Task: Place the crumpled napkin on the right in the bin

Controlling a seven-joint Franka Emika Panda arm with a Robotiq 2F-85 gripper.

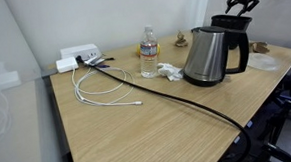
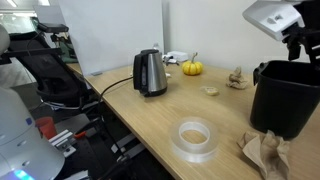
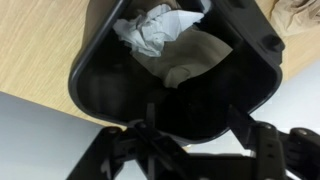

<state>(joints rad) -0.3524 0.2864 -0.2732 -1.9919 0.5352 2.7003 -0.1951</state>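
The black bin point(image 2: 285, 95) stands on the wooden table near its edge; in the wrist view I look straight down into it point(image 3: 95, 85). A white crumpled napkin point(image 3: 150, 30) lies inside the bin on a brownish piece of paper point(image 3: 200, 60). My gripper point(image 3: 188, 120) hangs open and empty right above the bin's mouth; it also shows in both exterior views point(image 2: 300, 45) point(image 1: 243, 1). Another white crumpled napkin point(image 1: 168, 71) lies on the table between the bottle and the kettle.
A steel kettle point(image 1: 212, 52) point(image 2: 150, 72), a black cord, a water bottle point(image 1: 148, 53), a white cable point(image 1: 106, 88) and a power strip point(image 1: 79, 57) are on the table. A tape roll point(image 2: 195, 137), brown crumpled paper point(image 2: 265, 152) and a small pumpkin point(image 2: 191, 68) lie near the bin.
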